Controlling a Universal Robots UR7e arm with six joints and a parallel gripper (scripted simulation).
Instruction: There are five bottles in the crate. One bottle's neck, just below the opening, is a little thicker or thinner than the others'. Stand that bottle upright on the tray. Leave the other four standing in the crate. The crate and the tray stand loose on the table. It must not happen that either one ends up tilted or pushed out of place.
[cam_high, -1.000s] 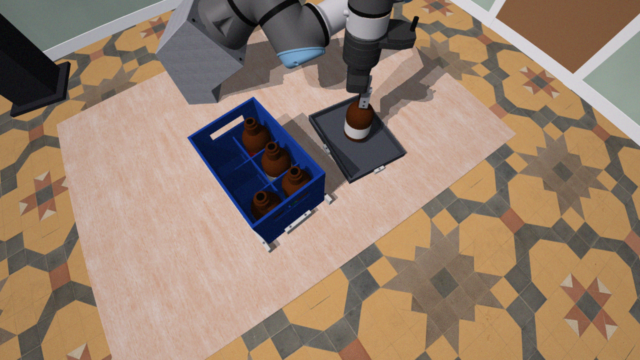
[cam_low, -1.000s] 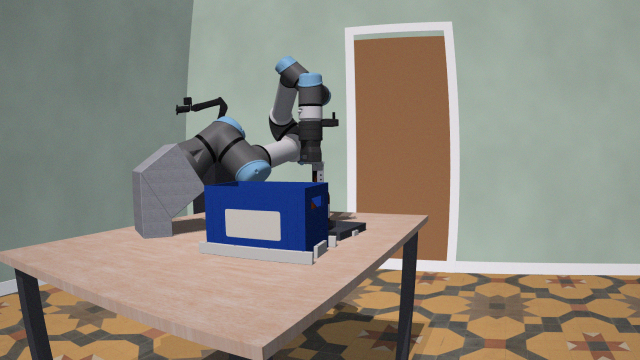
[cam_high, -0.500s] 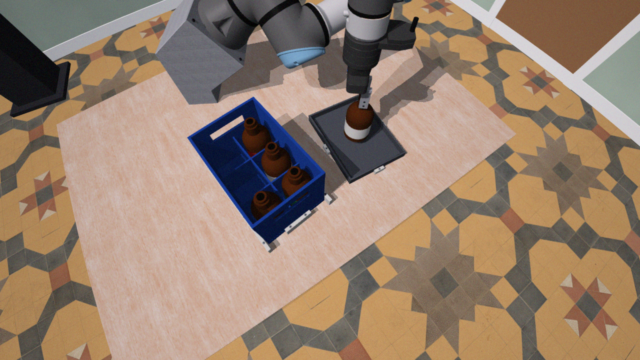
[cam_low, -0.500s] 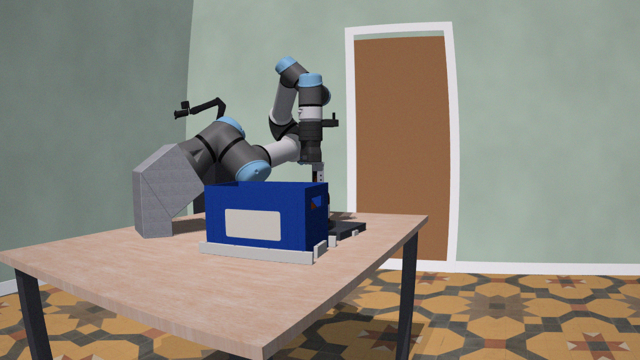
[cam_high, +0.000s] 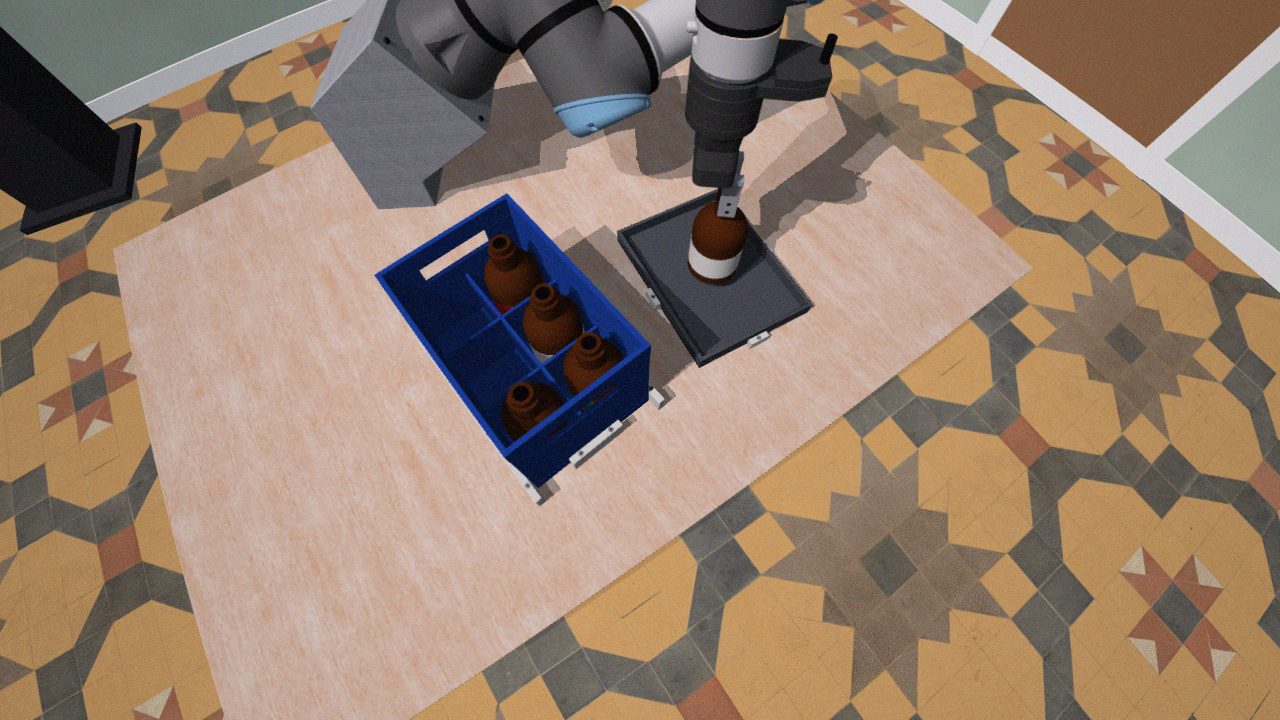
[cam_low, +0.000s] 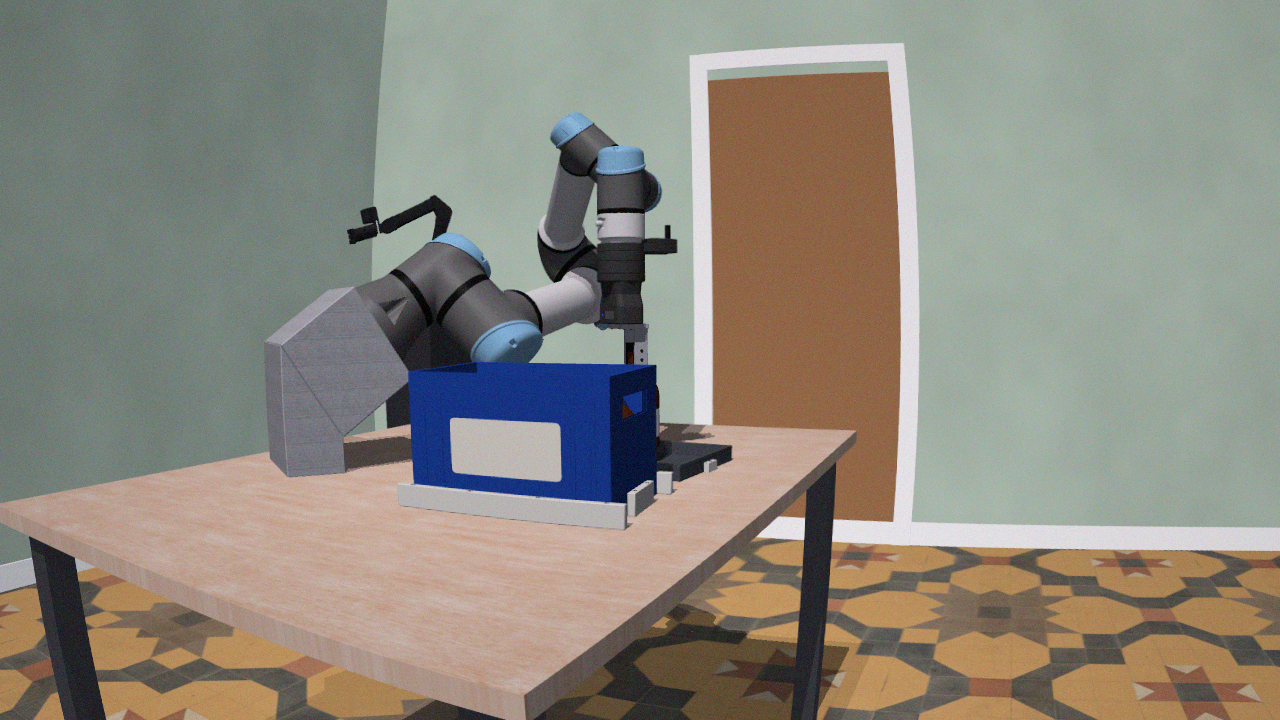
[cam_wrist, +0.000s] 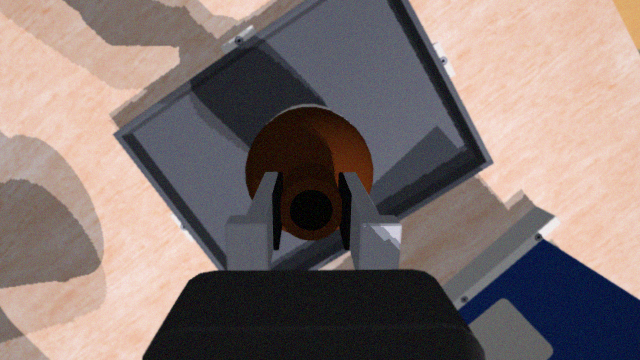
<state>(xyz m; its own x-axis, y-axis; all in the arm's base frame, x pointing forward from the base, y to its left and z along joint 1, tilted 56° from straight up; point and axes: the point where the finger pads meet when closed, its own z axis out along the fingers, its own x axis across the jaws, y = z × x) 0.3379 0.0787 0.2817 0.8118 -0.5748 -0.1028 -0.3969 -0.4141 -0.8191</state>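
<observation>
Wooden table (cam_high: 313, 465) holds my blue crate (cam_high: 537, 447), with the tray (cam_high: 760, 308) just beside it. My claw (cam_wrist: 309, 210) grips a bottle (cam_high: 716, 241) upright over the tray.

Pale wooden table top (cam_high: 358, 501), grain running lengthwise, on dark metal legs (cam_low: 812, 573). Small white brackets (cam_high: 597, 443) are fixed to the top; one long white strip (cam_low: 510, 505) lies along the near side in the exterior view.

Floor: patterned tiles in ochre, grey and terracotta (cam_high: 1029, 555), octagon and star motifs.

Walls pale green (cam_low: 1074, 268). Brown door (cam_low: 802, 295) in a white frame, white skirting board (cam_low: 1074, 535) at its foot.

Black stand with a flat base (cam_high: 62, 143) on the floor, top-left corner of the top view, well apart from the table.
</observation>
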